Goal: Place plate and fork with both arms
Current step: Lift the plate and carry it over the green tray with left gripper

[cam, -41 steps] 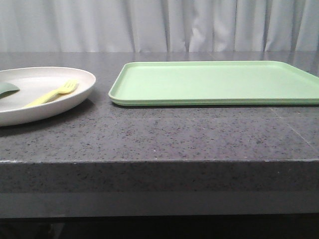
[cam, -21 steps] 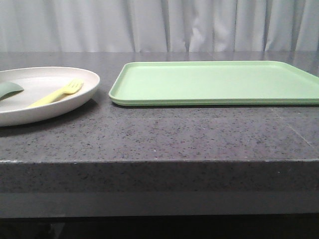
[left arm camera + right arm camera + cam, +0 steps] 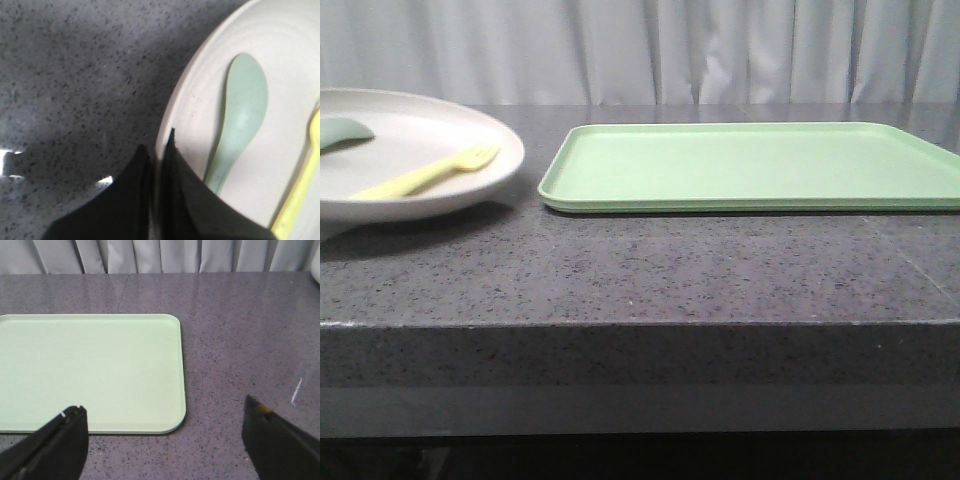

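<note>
The cream-white plate (image 3: 470,185) is at the left of the front view, lifted and tilted above the counter, its shadow below it. The pale yellow fork (image 3: 425,175) lies in it, and also shows in the left wrist view (image 3: 300,192). My left gripper (image 3: 159,150) is shut on the plate's rim (image 3: 185,100), one finger over and one under it. My right gripper (image 3: 165,412) is open and empty above the counter, beside the near corner of the light green tray (image 3: 90,370). Neither gripper shows in the front view.
A grey-green spoon (image 3: 242,115) lies in the plate beside the fork, also in the front view (image 3: 342,130). The light green tray (image 3: 750,165) lies flat to the right of the plate. The dark speckled counter (image 3: 650,270) ends at a front edge. Grey curtains hang behind.
The plate has risen off the counter and tilted, with the fork and spoon still in it, and shifted slightly right toward the tray.
</note>
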{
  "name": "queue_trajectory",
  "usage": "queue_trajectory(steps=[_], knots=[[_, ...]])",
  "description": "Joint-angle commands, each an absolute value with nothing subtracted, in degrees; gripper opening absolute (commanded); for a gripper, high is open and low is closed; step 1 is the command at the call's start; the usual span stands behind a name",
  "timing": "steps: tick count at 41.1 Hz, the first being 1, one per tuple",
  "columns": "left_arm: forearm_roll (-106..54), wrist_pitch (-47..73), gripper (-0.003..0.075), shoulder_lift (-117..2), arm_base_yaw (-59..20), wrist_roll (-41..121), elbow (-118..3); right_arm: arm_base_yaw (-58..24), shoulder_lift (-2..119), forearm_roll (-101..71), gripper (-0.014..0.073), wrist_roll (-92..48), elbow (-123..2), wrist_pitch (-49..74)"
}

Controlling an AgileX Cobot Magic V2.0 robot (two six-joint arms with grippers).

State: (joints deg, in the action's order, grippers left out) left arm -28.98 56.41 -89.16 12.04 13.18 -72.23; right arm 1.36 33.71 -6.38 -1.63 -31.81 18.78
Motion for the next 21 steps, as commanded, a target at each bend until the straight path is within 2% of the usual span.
queue_trajectory(steps=[1,8,21], knots=[[-41.38,56.64,-0.0017,-86.50,12.21,17.05,-75.01,1.62,34.07,-6.21,0.0643,-2.01,-33.98,13.91],[-41.61,55.99,-0.0018,-87.86,7.47,15.99,-77.55,1.62,34.07,-6.21,0.0643,-2.01,-33.98,13.96],[-41.49,52.76,-0.0018,-99.06,-7.94,8.66,-90.09,1.56,34.07,-6.21,0.0643,-2.01,-33.98,14.03]])
